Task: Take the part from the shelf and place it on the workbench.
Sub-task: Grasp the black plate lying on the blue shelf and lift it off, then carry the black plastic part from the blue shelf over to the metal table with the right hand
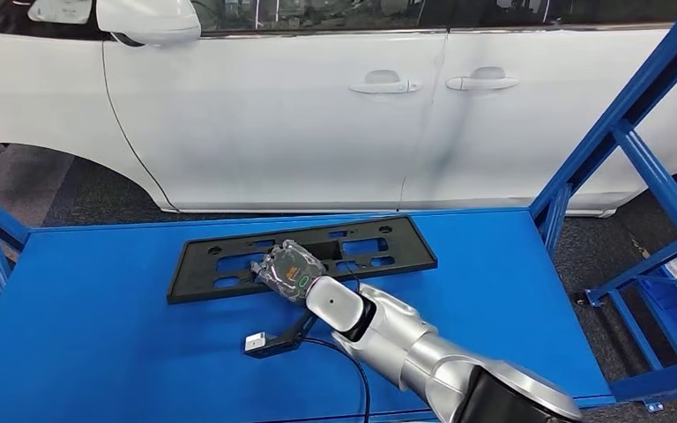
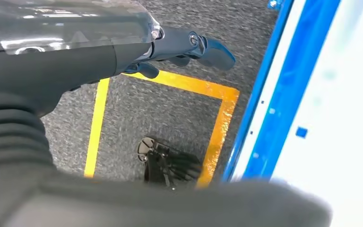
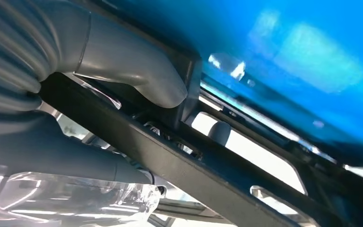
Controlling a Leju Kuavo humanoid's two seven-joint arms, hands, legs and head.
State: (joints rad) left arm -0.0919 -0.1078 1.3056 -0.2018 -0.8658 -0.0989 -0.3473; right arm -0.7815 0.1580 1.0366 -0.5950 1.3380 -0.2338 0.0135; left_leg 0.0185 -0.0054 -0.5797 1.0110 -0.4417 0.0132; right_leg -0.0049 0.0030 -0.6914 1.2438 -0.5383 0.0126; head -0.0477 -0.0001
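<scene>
The part, a long black slotted panel, was held above the blue bench, nearer its far edge and roughly midway along it. The right hand gripped its near rail, thumb pressed over the bar. The left hand hung beside the bench above the floor, fingers loosely apart, holding nothing. Placement was not yet complete; the right hand's fingers were still closed on the part.
</scene>
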